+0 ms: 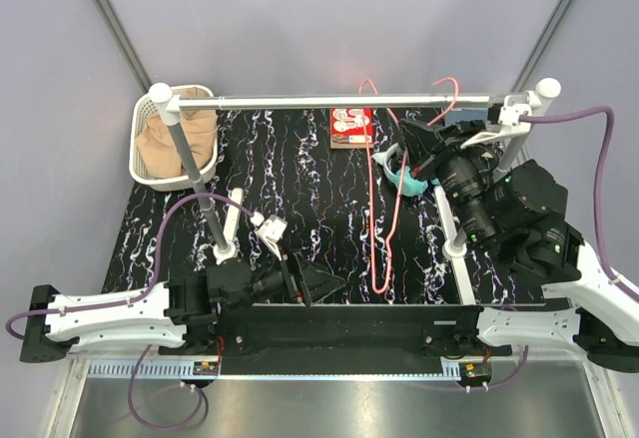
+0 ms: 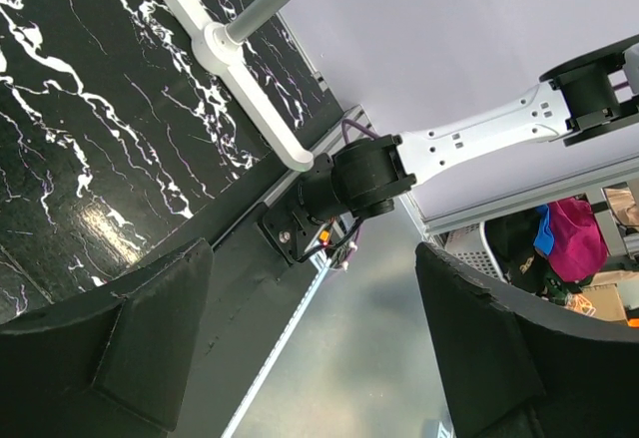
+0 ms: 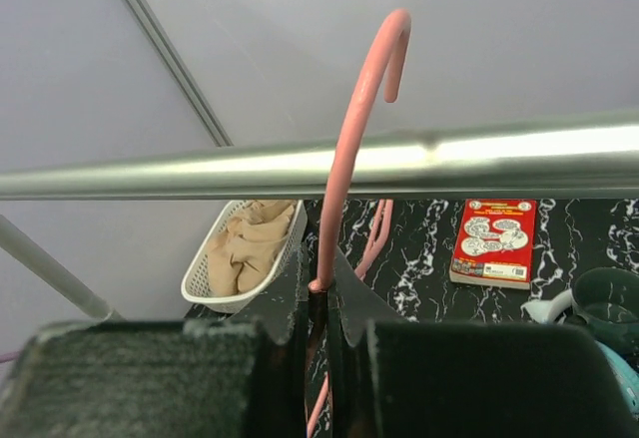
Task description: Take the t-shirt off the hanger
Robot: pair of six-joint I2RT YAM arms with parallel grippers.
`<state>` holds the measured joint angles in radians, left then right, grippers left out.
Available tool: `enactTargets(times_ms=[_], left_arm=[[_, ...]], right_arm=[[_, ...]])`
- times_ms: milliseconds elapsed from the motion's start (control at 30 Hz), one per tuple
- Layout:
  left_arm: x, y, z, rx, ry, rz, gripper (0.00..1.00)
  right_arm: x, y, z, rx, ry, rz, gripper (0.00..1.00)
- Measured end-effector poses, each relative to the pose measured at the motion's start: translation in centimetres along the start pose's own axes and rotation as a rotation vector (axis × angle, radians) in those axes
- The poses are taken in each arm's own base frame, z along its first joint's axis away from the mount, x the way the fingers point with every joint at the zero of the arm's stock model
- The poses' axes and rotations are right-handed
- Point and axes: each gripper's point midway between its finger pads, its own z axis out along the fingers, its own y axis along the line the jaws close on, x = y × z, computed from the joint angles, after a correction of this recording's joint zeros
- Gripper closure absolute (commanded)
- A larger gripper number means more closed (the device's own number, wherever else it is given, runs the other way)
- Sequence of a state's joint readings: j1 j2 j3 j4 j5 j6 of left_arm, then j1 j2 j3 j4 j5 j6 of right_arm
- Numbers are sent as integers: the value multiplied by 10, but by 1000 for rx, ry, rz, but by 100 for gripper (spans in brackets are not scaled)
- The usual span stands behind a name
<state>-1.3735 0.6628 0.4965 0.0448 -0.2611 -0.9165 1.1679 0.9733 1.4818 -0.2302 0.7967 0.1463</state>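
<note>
Table [image 1: 300, 159], black marbled, carrying a silver rail [image 1: 329, 102] across its far side. Basket [image 1: 140, 154], far left corner: contains the shirt [image 1: 168, 144], bunched, well apart from any hanger, so removal looks complete. Right gripper [image 3: 319, 303]: fingers clamped on the neck of the hanger [image 3: 349, 139], whose bare hook rises above the rail and is not seated on it. Left gripper [image 2: 310, 338]: fingers wide apart, holding nothing, low by the near edge. Pink loop just left of the grip: the held hanger's own end. Red book [image 1: 351, 127] and teal cup [image 1: 404, 181]: beneath the rail. Hazards: the thin wire may twist in the grip. Released before the hook catches, the hanger would drop onto the cup.
</note>
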Motion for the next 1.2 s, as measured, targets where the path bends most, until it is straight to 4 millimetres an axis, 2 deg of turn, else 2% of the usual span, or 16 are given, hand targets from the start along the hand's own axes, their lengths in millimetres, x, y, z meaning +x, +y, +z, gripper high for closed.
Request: enactTargets(times_ms=[267,400,433,500,533,633,667,767,900,1000,1133,1200], left_arm=[[0,-1,-2,5,1,-1,13],[-2,-3,-4,14,-5,-4,12],[-3,-3,-4,15,-6,-4,12],[-2,-1,-5,13,-5,-3,12],[-1,-1,-4,11,-4,-3,12],[1,3,-5,2,4,2,11],[2,4,-5,-2,7,3,11],[4,6,-5,-12,14,9,11],[7,11,-4,-27,26,18,11],[11,15,-2,-43,39,27,11],[15,17,-1,-50,55,30,8],[16,17,-2,-47,61,31,7]], right_arm=[[34,-10,0,28,53,-55,98],[36,-14,-5,21,52,-57,72],[35,-16,-7,18,51,-55,61],[35,-20,-11,17,55,-64,51],[36,-23,-14,16,61,-76,41],[40,-31,-21,18,83,-103,25],[43,-34,-24,16,95,-112,15],[49,-42,-35,3,140,-127,1],[54,-49,-55,-37,202,-111,0],[47,-56,-74,-68,236,-68,0],[29,-58,-109,-175,261,39,0],[27,-58,-131,-259,291,84,0]])
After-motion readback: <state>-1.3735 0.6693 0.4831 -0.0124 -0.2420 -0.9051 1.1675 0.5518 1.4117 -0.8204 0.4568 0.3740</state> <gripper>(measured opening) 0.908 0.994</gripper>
